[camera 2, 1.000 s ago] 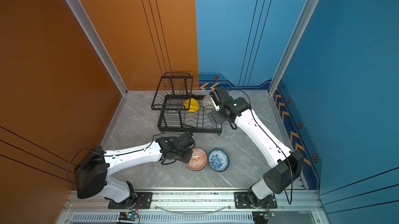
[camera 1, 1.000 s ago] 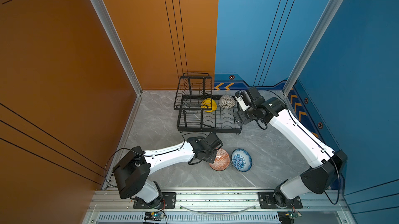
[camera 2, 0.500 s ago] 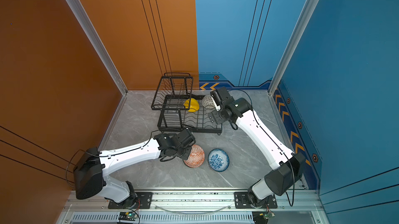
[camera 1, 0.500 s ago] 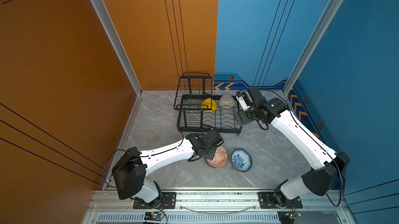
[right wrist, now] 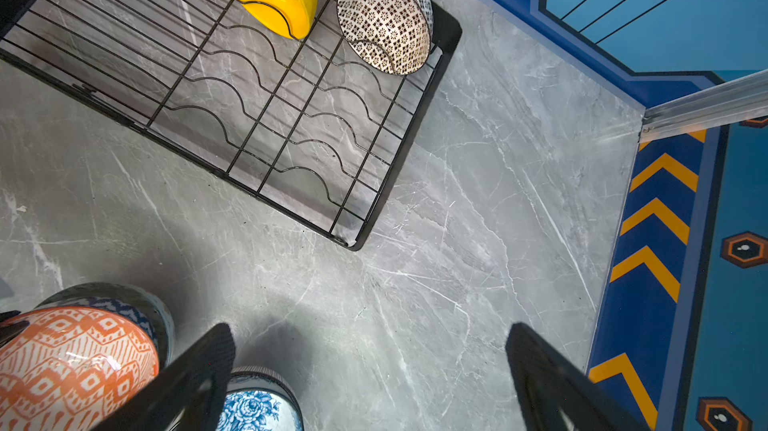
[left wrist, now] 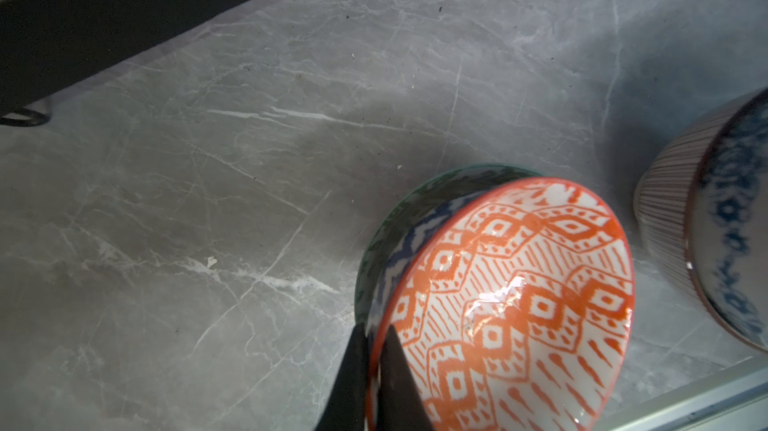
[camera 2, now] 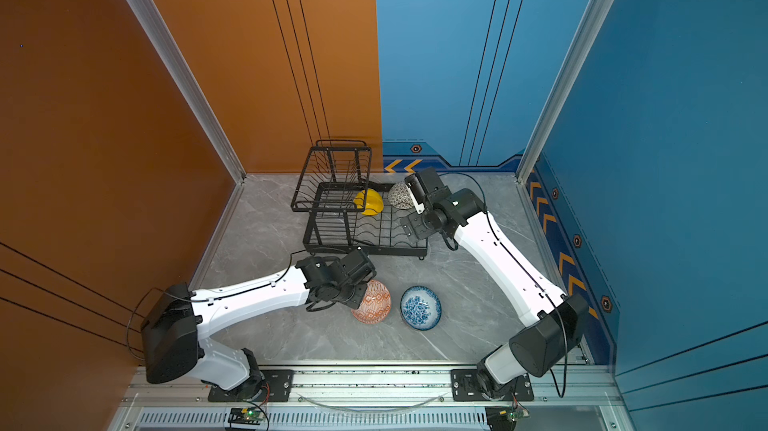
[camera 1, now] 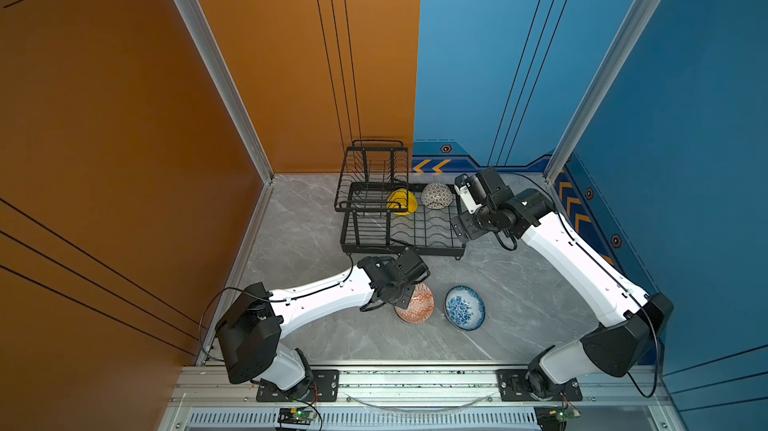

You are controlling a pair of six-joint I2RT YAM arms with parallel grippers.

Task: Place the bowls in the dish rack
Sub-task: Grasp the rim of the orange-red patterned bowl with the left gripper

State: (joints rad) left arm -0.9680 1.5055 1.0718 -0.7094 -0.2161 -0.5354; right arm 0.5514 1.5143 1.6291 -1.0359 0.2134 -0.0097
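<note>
— On the grey counter (camera 1: 519, 283), in front of the dish rack (right wrist: 451, 29): what has the left gripper (left wrist: 372, 335) got?

— The orange-white bowl (left wrist: 511, 308); its two dark fingers are closed on the rim, one inside and one outside; the bowl is tilted, its mouth turned toward the wrist camera.

— Is it clear of the counter?

— I cannot tell; it leans on a green patterned bowl (left wrist: 399, 208) just beneath and behind it, and the two look to be touching.

— And the blue-white floral bowl (camera 1: 464, 307)?

— Upright on the counter just beside the orange-white bowl, with a gap between them; a wall of fine reddish stripes (left wrist: 673, 183) shows round its outside; whether that is another bowl under it I cannot tell.

— What sits in the rack?

— Two bowls, both on edge in the far row of the low tray; the yellow bowl (camera 1: 402, 201) stands partly under the raised basket (camera 1: 374, 175); the dark-white patterned bowl (camera 1: 436, 195) stands just beside it, at the tray's far corner on the right arm's side.

— The right gripper (right wrist: 370, 331)?

— Wide open, nothing between its fingers; in both top views it hangs just beside the rack's end, near the patterned bowl but apart from it; its wrist view shows bare counter under the gap.
</note>
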